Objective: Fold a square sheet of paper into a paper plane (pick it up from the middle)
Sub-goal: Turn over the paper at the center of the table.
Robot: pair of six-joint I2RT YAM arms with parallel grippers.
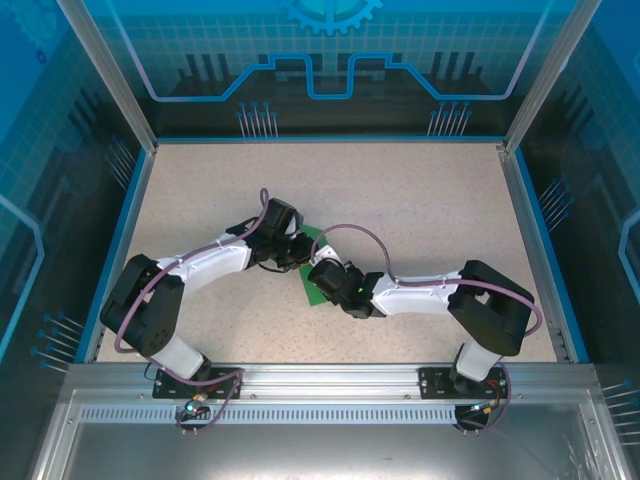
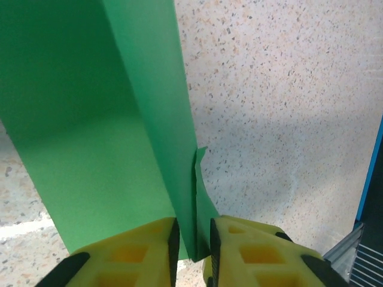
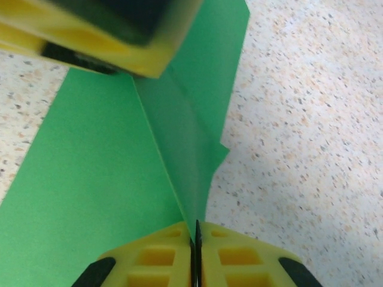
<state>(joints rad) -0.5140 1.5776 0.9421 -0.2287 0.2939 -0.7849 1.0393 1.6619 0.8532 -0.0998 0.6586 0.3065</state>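
Note:
The square sheet of paper (image 1: 317, 288) is bright green and lies mid-table, pinched up into a raised ridge along a centre crease (image 2: 185, 179). My left gripper (image 2: 192, 246) straddles one end of that ridge, its jaws a little apart, with the fold standing loosely between the pads. My right gripper (image 3: 195, 251) is shut on the other end of the ridge, where the paper (image 3: 108, 179) narrows into its closed pads. A yellow finger of the left gripper (image 3: 114, 36) shows in the right wrist view. From above, both grippers (image 1: 300, 252) (image 1: 322, 272) meet over the sheet and hide most of it.
The speckled beige table (image 1: 420, 210) is ringed by a blue rim (image 1: 330, 140) and glass walls. A metal rail (image 1: 330, 385) with both arm bases runs along the near edge. The table's blue edge (image 2: 371, 173) lies close on the right in the left wrist view.

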